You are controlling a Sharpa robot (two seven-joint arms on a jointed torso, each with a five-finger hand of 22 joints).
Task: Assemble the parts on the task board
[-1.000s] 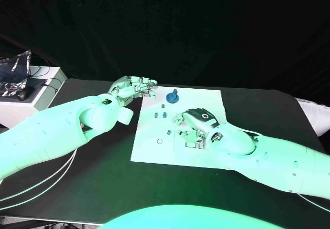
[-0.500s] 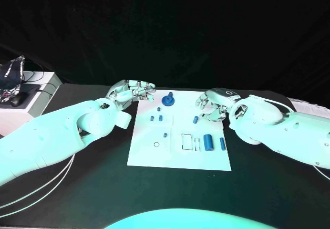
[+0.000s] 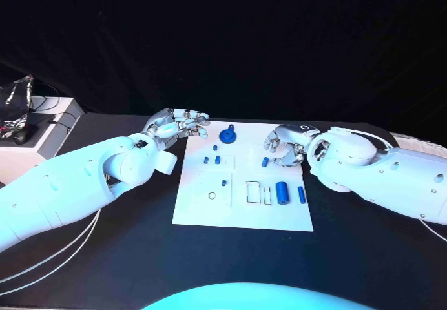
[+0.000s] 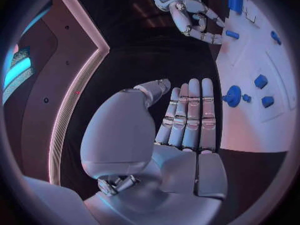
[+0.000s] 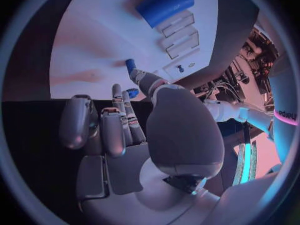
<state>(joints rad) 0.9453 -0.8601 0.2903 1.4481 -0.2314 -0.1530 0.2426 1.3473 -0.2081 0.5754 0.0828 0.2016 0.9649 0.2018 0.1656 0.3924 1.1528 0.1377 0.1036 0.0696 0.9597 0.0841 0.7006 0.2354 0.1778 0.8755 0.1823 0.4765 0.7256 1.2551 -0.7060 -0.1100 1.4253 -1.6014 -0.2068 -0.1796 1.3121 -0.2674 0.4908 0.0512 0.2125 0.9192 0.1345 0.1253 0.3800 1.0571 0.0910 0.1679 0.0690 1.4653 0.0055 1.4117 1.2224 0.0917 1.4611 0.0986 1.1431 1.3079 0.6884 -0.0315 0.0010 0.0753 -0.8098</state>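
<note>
White rectangular task board [image 3: 200, 206] lies mid-table between your hands; your left silver hand [image 3: 177, 123] hovers empty, fingers loosely apart, off its far left corner; your right silver hand [image 3: 284, 145], curled around nothing, sits just beside a small blue cylinder part [image 3: 265, 162].

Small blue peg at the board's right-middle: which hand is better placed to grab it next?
Right, probably. The right hand hovers right beside the small blue peg, fingers curled toward it. The left hand sits off the task board's far left corner, nearer the round blue knob.
</note>
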